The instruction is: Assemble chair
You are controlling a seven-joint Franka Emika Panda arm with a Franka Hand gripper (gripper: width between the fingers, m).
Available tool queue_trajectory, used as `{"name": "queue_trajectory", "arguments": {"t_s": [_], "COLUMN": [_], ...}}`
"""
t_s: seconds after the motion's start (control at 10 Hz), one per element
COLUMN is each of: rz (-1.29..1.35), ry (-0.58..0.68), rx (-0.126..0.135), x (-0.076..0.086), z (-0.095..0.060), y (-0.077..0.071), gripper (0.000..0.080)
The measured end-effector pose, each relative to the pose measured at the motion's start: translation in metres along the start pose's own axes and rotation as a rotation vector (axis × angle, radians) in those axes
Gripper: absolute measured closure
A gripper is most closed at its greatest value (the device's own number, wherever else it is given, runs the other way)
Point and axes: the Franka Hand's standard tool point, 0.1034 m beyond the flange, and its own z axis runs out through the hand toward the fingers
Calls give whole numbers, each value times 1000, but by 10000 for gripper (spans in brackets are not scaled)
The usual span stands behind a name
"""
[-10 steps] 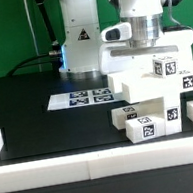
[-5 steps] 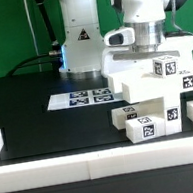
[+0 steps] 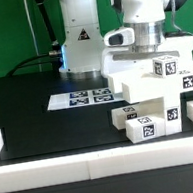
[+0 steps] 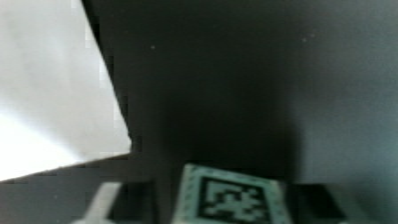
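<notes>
White border rails (image 3: 105, 162) run along the table's near edge. Just behind them, toward the near corner on the exterior view's right, the chair (image 3: 151, 101) sits as a stack of blocky tagged parts on the black table (image 3: 26, 111). Marker board (image 3: 80, 98) lies flat further back, mid-table. Gripper (image 3: 144, 55) is down on the back of the stack; the wrist view shows a tagged part (image 4: 231, 198) between the fingers (image 4: 111, 200), which are still closing on it. Likely step: grasp being made on a chair part. Next move calls for a straight lift or reposition without dragging the neighbouring blocks.
</notes>
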Motion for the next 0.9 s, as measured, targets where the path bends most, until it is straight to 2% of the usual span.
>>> {"name": "queue_trajectory", "arguments": {"t_s": [0.5,0.6,0.9], "rz": [-2,-5,-1], "ry": [-1,-1,-10], "rx": [0,4,34], "x": [0,2,6], "z": [0,-4,-29], "y": [1,2,9], "gripper": [518,518,518]}}
